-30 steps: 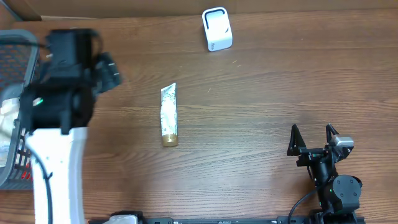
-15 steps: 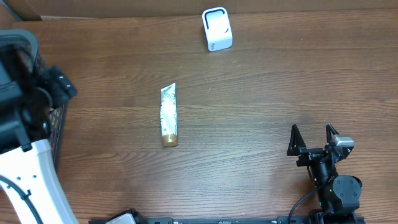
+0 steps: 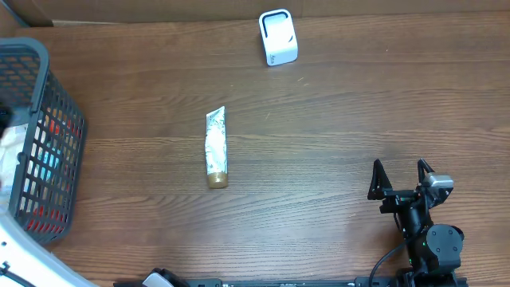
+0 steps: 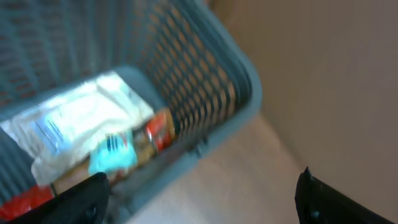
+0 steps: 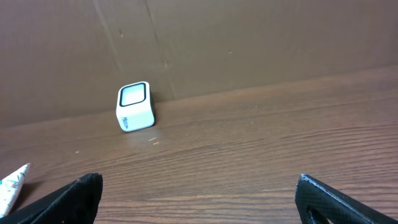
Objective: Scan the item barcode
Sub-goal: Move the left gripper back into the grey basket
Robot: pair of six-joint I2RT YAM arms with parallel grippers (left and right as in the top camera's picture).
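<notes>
The item, a white tube with a gold cap [image 3: 216, 147], lies flat in the middle of the table, cap toward the front. No barcode shows on it. The white scanner [image 3: 278, 37] with a dark-framed window stands at the back, and the right wrist view has this scanner [image 5: 135, 107] and the tube's tip [image 5: 12, 186] too. My right gripper [image 3: 399, 167] rests open at the front right, empty, far from the tube; in its own view the right gripper [image 5: 199, 202] faces bare wood. My left gripper [image 4: 202, 199] is open and empty beside the basket [image 4: 242, 81]; the picture is blurred.
A dark mesh basket [image 3: 48, 72] stands at the table's left edge holding several packets [image 4: 81, 124], white, teal and red. A brown cardboard wall [image 5: 249, 43] runs along the back of the table. My left arm's white link [image 3: 12, 259] shows at the front left corner.
My left arm has swung left, out of the overhead view, uncovering the basket. The tube, the scanner and the right arm have not moved.
</notes>
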